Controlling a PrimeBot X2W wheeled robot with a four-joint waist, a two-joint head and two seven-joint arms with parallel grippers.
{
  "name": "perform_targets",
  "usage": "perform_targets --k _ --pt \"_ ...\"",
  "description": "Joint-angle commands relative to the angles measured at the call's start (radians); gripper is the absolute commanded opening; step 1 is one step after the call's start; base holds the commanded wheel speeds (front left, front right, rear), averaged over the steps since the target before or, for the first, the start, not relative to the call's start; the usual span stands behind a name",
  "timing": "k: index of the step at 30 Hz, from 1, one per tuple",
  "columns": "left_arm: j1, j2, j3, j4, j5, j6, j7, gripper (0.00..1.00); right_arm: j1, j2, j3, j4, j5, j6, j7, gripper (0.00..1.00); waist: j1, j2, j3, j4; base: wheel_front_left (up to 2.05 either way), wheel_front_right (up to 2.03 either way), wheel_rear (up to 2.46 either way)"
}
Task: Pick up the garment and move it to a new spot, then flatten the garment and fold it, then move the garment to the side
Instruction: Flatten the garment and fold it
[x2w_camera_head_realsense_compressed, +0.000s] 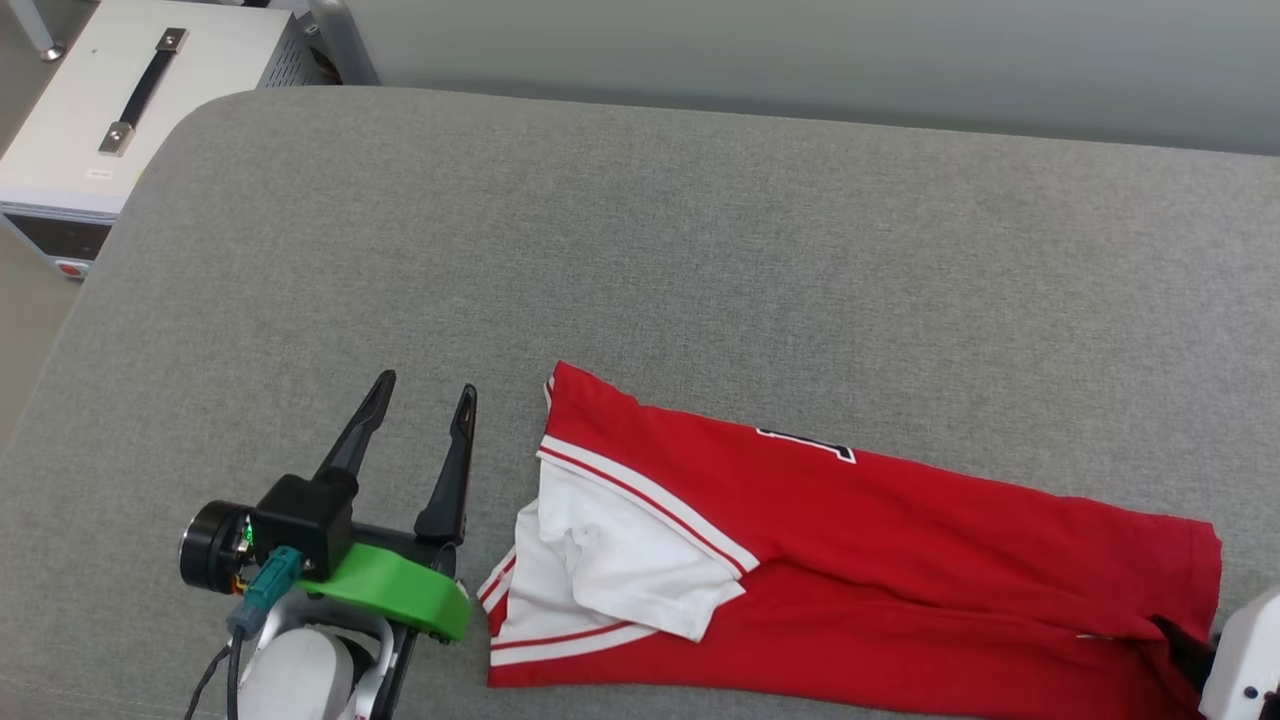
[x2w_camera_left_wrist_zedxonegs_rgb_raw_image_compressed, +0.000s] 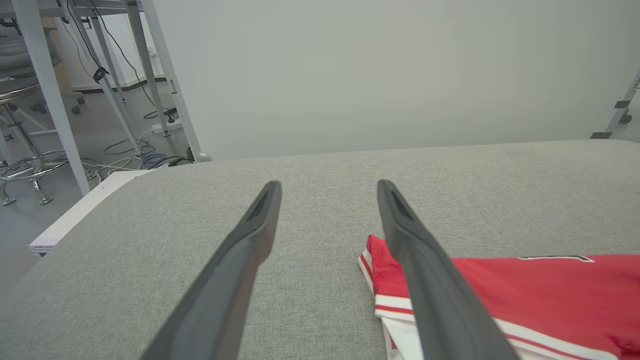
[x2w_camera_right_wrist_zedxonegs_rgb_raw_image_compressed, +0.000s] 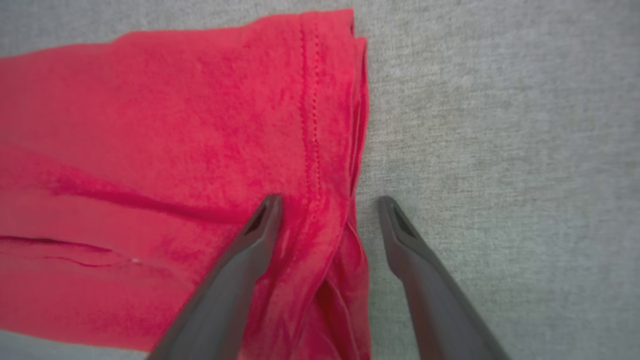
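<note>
The garment (x2w_camera_head_realsense_compressed: 900, 540) lies folded into a long red band on the grey cushion (x2w_camera_head_realsense_compressed: 640, 250), its white sleeve (x2w_camera_head_realsense_compressed: 620, 570) with striped trim at the left end and a bit of black lettering on top. My left gripper (x2w_camera_head_realsense_compressed: 426, 385) is held open and empty above the cushion just left of the sleeve end. From the left wrist, that gripper (x2w_camera_left_wrist_zedxonegs_rgb_raw_image_compressed: 328, 184) has the garment (x2w_camera_left_wrist_zedxonegs_rgb_raw_image_compressed: 540, 290) beside its right finger. My right gripper (x2w_camera_right_wrist_zedxonegs_rgb_raw_image_compressed: 330, 200) is open over the garment's (x2w_camera_right_wrist_zedxonegs_rgb_raw_image_compressed: 175, 150) stitched hem, one finger over the cloth, the other over bare cushion. Its pale wrist (x2w_camera_head_realsense_compressed: 1245, 660) shows at the lower right.
A white box (x2w_camera_head_realsense_compressed: 120, 110) with a black handle stands beside the cushion's rounded far left corner. A grey wall (x2w_camera_head_realsense_compressed: 800, 50) runs behind the cushion. White frame legs (x2w_camera_left_wrist_zedxonegs_rgb_raw_image_compressed: 45, 90), a stool and cables stand on the floor to the left.
</note>
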Motion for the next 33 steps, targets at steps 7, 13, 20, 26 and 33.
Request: perform_targets --k 7,13,20,26,33 --pt "0.013 -0.038 0.039 0.022 0.047 -0.041 -0.006 1.0 -0.019 0.042 0.091 0.065 0.038 0.0 -0.029 1.0 0.0 0.0 -0.005 0.001 0.0 0.0 0.0" --pt "0.015 -0.053 0.06 0.034 0.065 -0.059 -0.006 1.0 -0.029 0.038 0.133 0.093 0.057 0.0 -0.063 0.95 0.0 0.0 -0.017 0.004 0.0 0.0 0.0" --pt "0.025 -0.06 0.075 0.046 0.075 -0.068 -0.006 1.0 -0.03 0.029 0.167 0.118 0.089 0.0 -0.091 0.0 0.0 0.0 -0.033 0.002 0.0 0.0 0.0" --pt "0.032 -0.061 0.079 0.053 0.079 -0.072 -0.006 1.0 -0.039 0.004 0.188 0.139 0.1 0.0 -0.158 0.0 0.0 0.0 -0.042 -0.005 0.0 0.0 0.0" --pt "0.031 -0.065 0.086 0.057 0.079 -0.074 -0.006 1.0 -0.053 -0.068 0.178 0.164 0.094 0.0 -0.227 0.0 0.0 0.0 -0.049 -0.016 0.0 0.0 0.0"
